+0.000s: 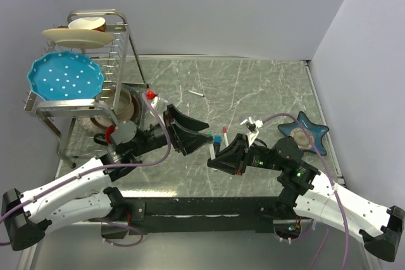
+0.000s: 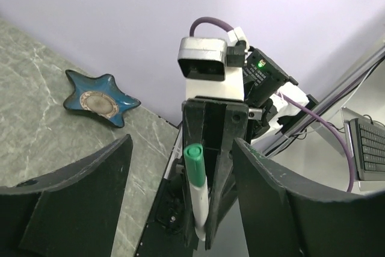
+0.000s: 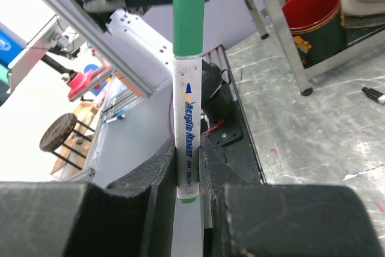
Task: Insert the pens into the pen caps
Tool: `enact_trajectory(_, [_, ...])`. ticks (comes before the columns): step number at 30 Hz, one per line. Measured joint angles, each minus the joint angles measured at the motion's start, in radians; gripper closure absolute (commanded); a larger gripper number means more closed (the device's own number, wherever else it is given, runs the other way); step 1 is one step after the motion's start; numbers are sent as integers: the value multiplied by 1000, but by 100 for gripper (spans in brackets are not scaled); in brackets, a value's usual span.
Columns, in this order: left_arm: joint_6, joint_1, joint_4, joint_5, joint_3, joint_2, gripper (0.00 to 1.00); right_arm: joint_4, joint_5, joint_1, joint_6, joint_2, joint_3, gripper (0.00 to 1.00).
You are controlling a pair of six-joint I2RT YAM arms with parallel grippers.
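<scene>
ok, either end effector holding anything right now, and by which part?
Right end effector grips the green-capped pen by its lower barrel. Left end effector is open, holding nothing.

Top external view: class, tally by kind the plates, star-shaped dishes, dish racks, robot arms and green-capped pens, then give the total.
Plates: 2, the blue dotted plate and the cream plate
Star-shaped dish: 1
Dish rack: 1
Robot arms: 2, the left arm and the right arm
Green-capped pen: 1
Total: 7
</scene>
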Motion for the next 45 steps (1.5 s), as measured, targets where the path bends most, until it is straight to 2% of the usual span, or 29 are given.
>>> enact_trajectory(8, [22, 0, -20, 36, 29, 33, 45, 3, -36, 0, 8, 2, -2, 100])
enact_trajectory(11, [20, 0, -19, 60, 29, 47, 70, 4, -39, 0, 11, -2, -7, 100])
enact_trajectory(12, [16, 0, -14, 69, 28, 51, 91, 3, -38, 0, 12, -2, -7, 100])
enact_trajectory(13, [14, 0, -5, 84, 29, 54, 99, 0, -39, 0, 15, -2, -8, 100])
enact_trajectory(17, [-3, -3, 57, 139, 18, 56, 99, 18, -44, -2, 31, -3, -14, 100])
enact_trajectory(20, [-45, -3, 169, 170, -35, 56, 99, 53, -61, 0, 53, -10, -29, 100])
enact_trajectory(31, [-176, -15, 431, 192, -182, 43, 99, 93, -121, 13, 109, -23, -56, 100])
enact_trajectory(38, [-193, -63, 477, 146, -194, 34, 99, 168, -179, 16, 127, 11, -50, 100])
enact_trajectory(45, [-183, -106, 486, 63, -206, 5, 99, 66, -188, 19, 44, 18, 30, 100])
